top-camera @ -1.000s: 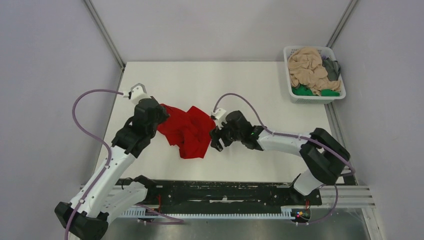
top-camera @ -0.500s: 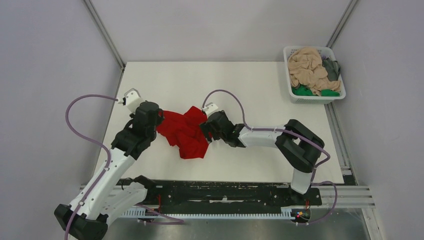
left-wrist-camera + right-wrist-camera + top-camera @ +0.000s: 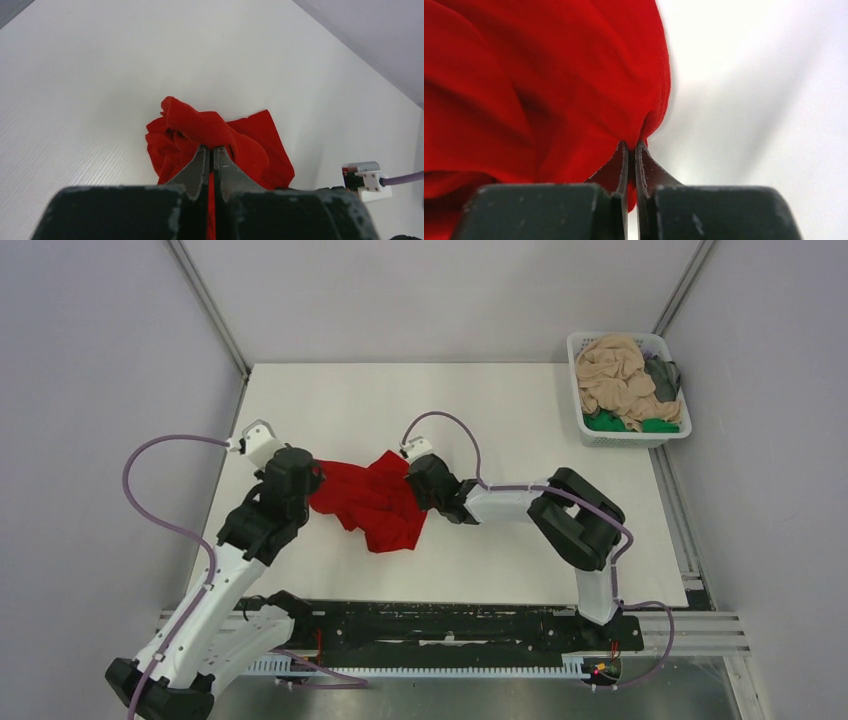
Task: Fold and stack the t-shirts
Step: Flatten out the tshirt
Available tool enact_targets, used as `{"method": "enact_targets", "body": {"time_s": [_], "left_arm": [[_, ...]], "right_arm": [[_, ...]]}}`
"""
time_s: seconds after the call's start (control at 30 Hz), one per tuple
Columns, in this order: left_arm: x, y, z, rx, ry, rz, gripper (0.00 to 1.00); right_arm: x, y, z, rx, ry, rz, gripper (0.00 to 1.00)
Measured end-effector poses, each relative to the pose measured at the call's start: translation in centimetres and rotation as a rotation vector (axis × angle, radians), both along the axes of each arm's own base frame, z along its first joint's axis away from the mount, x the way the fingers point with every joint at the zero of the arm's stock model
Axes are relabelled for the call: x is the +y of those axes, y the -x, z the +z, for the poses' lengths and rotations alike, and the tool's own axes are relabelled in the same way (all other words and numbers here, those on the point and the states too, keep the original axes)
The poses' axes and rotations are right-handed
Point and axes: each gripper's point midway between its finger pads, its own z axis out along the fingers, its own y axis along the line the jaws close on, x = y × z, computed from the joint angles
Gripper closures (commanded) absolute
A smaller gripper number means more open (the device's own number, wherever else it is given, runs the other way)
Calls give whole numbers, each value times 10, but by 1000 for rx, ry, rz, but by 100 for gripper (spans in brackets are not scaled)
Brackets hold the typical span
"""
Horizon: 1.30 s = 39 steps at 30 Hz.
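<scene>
While pinched either side — red t-shirt (crumpled) is held up at its left end.

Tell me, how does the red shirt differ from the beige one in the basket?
The red shirt hangs from the raised left claw, only partly on the table; the beige shirt sits in the basket. The left claw and right claw each pinch the red shirt; no claw holds the beige shirt. The red shirt is alone; the beige shirt is heaped with grey cloth and green cloth. Both are crumpled, not folded.

The red t-shirt is soft, matt cloth, creased. The table looks white, matt and finely ribbed. The basket is white plastic.
</scene>
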Motion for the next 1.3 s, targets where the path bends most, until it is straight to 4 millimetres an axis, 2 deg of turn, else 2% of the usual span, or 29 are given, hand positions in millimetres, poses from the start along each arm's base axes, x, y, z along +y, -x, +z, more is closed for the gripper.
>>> {"method": "enact_targets", "body": {"time_s": [0.1, 0.17, 0.23, 0.3, 0.37, 0.43, 0.5, 0.63, 0.77, 0.8, 0.9, 1.03, 1.13, 1.17, 1.27, 1.3], "left_arm": [[4, 3, 12, -36, 8, 14, 98], [9, 7, 29, -85, 22, 30, 98], [15, 13, 53, -155, 47, 43, 98], [23, 24, 81, -241, 77, 56, 98], [28, 35, 106, -323, 109, 54, 98], [34, 48, 133, -412, 145, 44, 98], [37, 62, 163, -506, 185, 21, 98], [34, 85, 214, -664, 261, -60, 98], [26, 100, 236, -734, 291, -147, 98], [23, 102, 239, -742, 296, -167, 98], [16, 103, 240, -738, 300, -211, 98], [10, 91, 230, -691, 298, -205, 94], [2, 60, 204, -583, 277, -164, 90], [-2, 43, 188, -523, 257, -137, 90], [-16, -17, 119, -290, 156, -48, 88], [-19, -34, 97, -219, 120, -28, 75]], "right_arm": [[-23, 1, 17, -36, 18, -35, 100], [-45, -4, 51, -96, 7, -74, 100], [-70, -14, 103, -196, -40, -133, 100], [-97, -21, 167, -319, -106, -199, 100], [-127, -20, 233, -451, -175, -264, 100], [-152, -6, 292, -570, -252, -296, 100], [-171, 13, 336, -657, -314, -301, 100], [-200, 46, 397, -769, -395, -285, 100], [-218, 73, 437, -826, -439, -251, 100], [-222, 80, 444, -835, -446, -237, 100], [-231, 91, 445, -829, -442, -231, 100], [-240, 85, 422, -763, -381, -298, 100], [-246, 64, 378, -680, -267, -422, 100], [-247, 56, 361, -652, -221, -458, 100], [-259, 17, 293, -538, -27, -570, 100], [-264, 2, 269, -494, 39, -596, 97]]}}
